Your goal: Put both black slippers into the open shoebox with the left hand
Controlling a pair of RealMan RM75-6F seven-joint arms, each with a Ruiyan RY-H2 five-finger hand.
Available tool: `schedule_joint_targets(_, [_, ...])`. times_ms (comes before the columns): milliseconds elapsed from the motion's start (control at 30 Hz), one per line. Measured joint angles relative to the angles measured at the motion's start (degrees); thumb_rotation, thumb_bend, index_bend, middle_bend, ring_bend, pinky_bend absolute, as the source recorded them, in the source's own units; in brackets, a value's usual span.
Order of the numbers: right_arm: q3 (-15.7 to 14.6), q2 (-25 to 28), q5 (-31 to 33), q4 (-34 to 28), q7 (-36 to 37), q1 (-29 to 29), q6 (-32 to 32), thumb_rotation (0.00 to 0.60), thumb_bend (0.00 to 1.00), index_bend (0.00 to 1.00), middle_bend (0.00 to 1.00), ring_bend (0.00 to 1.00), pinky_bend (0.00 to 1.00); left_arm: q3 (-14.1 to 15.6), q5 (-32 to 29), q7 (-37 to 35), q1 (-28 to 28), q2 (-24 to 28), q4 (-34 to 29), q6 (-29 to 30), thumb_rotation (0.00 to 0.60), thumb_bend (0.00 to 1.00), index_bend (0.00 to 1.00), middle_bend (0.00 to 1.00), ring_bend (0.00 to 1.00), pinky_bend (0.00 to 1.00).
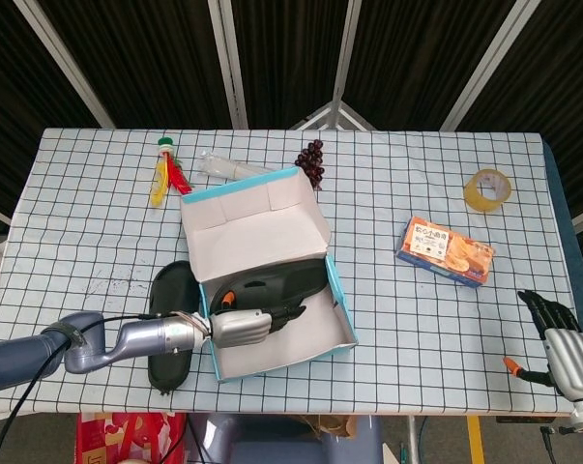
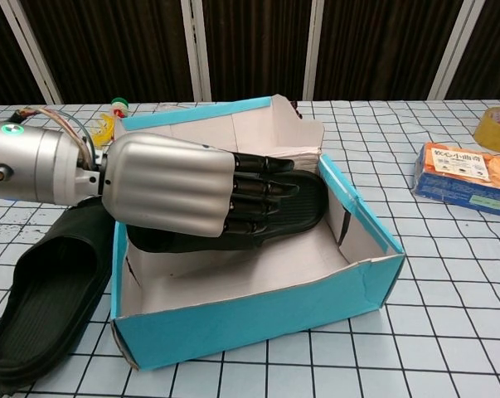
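One black slipper lies inside the open shoebox, along the wall nearest the raised lid, heel end toward the box's right wall. The left hand reaches over the box's left wall and rests on top of this slipper, its dark fingers stretched out side by side along the strap — whether they grip the slipper or only lie on it, I cannot tell. In the head view the same hand sits low in the box's left half.

The second black slipper lies on the table just outside the box's left wall, sole down, partly under the left forearm.

The right hand is well to the right of the box, at the table's near edge, fingers apart, nothing in it.

Beyond the box's lid: a bunch of dark grapes, a clear plastic item and a red-and-yellow item with a green cap. To the box's right — an orange snack package, and further off a tape roll.
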Motion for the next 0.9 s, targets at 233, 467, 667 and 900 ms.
schedule_joint_targets(233, [0.0,0.0,0.2,0.0,-0.2,0.0,-0.1,0.600,0.22,0.01,0.07,0.10,0.07,-0.2,-0.1,-0.2,-0.3,-2.2,1.6,-0.2,0.600,0.14,0.18,0.13,0.00,0.07])
schedule_joint_targets(467, [0.0,0.0,0.1,0.0,-0.3,0.2,-0.3,0.600,0.22,0.01,0.07,0.09,0.07,-0.5,-1.9,2.1,0.4,-1.2,-1.1,-2.3,0.600,0.13,0.18,0.13,0.00,0.07])
schedule_joint_targets(667, [-0.1,0.0,-0.1,-0.2,-0.6,0.2,-0.3,0.600,0.22,0.01,0.07,0.10,0.07,-1.1,-3.8,6.2,1.5,0.5,-5.5,-5.5,0.600,0.13,0.18,0.13,0.00,0.07])
schedule_joint_targets(900, [-0.1,0.0,0.0,-0.2,-0.6,0.3,-0.6,0.600,0.22,0.01,0.07,0.10,0.07,-0.9,-4.8,10.7,2.7,1.3,-9.2,-9.1,0.600,0.13,0.18,0.13,0.00,0.07])
